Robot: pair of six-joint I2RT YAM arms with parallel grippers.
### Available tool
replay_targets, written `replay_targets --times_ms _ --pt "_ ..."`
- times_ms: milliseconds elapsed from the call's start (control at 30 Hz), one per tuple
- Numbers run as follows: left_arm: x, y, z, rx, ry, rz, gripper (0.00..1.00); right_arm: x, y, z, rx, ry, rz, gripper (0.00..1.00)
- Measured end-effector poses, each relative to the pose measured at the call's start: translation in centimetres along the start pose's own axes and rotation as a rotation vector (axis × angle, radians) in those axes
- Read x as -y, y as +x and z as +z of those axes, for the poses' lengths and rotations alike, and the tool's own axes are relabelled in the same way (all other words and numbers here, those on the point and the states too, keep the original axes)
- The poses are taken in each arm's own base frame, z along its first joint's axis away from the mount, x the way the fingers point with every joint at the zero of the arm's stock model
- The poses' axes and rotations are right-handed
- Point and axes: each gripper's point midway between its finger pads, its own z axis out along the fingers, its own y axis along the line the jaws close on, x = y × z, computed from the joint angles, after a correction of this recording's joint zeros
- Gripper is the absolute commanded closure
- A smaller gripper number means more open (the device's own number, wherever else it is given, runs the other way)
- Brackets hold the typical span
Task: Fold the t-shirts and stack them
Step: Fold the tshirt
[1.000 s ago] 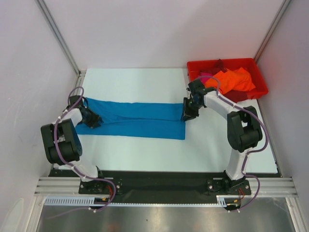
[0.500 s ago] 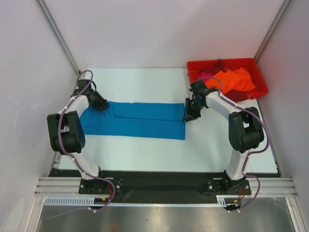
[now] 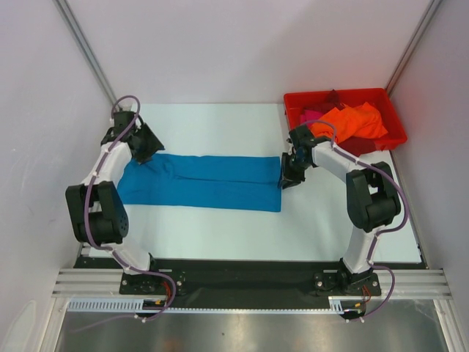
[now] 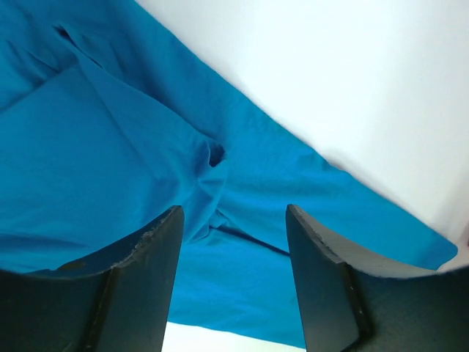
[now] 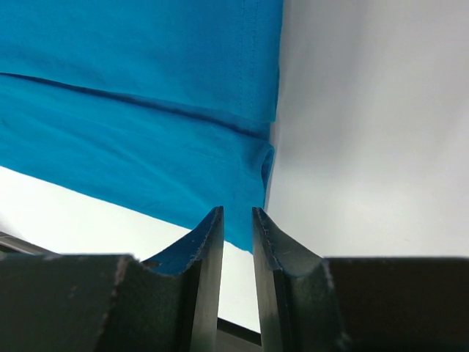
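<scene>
The teal-blue t-shirt (image 3: pixel 201 182) lies flat on the white counter (image 3: pixel 220 125), folded into one long band that runs left to right across the middle. A lengthwise crease shows along the band, and the cloth is slightly rumpled at its far left corner.

The left end effector (image 3: pixel 149 144) hangs over that far left corner. In the left wrist view it (image 4: pixel 233 220) stands open, its fingers (image 4: pixel 146 279) well apart, with the shirt (image 4: pixel 110 147) lying beneath and nothing between them.

The right end effector (image 3: pixel 287 176) sits at the band's right edge. In its own wrist view it (image 5: pixel 237 216) is drawn in to a thin slit just at the shirt's hem (image 5: pixel 132 88). Blue cloth shows in the slit, but I cannot tell whether the cloth is pinched.

At the far right corner of the counter stands a red bin (image 3: pixel 392 141). In it lie a bright orange t-shirt (image 3: pixel 352 121), heaped loosely, a magenta-pink t-shirt (image 3: pixel 311 116) at its left, and a bit of dark red t-shirt (image 3: pixel 333 95) by the far wall.

Plain pale walls (image 3: pixel 242 51) close the counter in on three sides, with slanted aluminium struts (image 3: pixel 88 55) at the two far corners. A black strip (image 3: pixel 242 273) carries the arm bases along the near edge.
</scene>
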Motion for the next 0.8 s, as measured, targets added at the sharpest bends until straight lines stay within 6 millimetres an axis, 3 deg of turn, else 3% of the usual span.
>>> replay_targets --times_ms 100,267,400,567,700,800 --pt "-0.1 -0.5 -0.5 0.018 0.003 0.012 0.38 -0.2 0.0 0.0 0.000 -0.009 -0.004 0.71" --pt "-2.3 0.5 0.2 -0.012 -0.031 -0.020 0.38 -2.3 -1.4 0.8 0.004 -0.071 -0.045 0.54" --pt "-5.1 0.0 0.3 -0.010 -0.070 -0.077 0.38 -7.8 -4.9 2.0 0.070 -0.198 -0.146 0.49" --pt "-9.9 -1.8 -0.6 0.037 -0.119 -0.189 0.47 -16.2 -8.8 3.3 0.156 -0.362 -0.265 0.61" --pt "-13.2 -1.3 -1.6 0.050 -0.159 -0.264 0.48 -20.9 -9.1 5.0 0.154 -0.440 -0.297 0.55" --pt "-13.2 -0.9 -1.9 0.047 -0.144 -0.280 0.49 -23.2 -8.7 6.4 0.157 -0.481 -0.314 0.49"
